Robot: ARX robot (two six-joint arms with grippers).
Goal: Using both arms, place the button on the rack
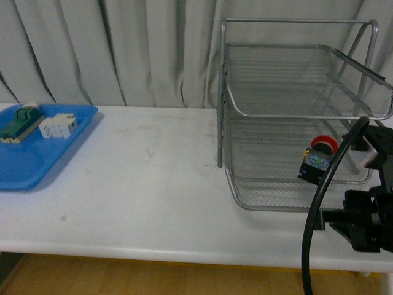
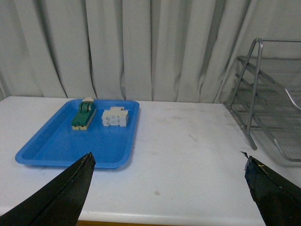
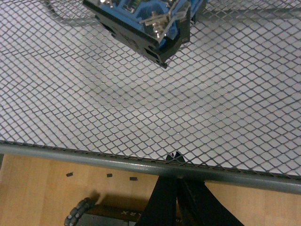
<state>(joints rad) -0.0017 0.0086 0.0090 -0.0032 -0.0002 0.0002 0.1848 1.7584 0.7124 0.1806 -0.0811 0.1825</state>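
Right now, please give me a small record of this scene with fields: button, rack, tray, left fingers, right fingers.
button: button lies tilted on the bottom mesh tier of the rack, red cap toward the back
rack: silver two-tier wire rack on the right side of the white table
tray: blue tray at left, holds a green switch block and a white block
left fingers: left gripper open, empty, above the table
right fingers: right gripper shut, empty, outside the rack's front rim
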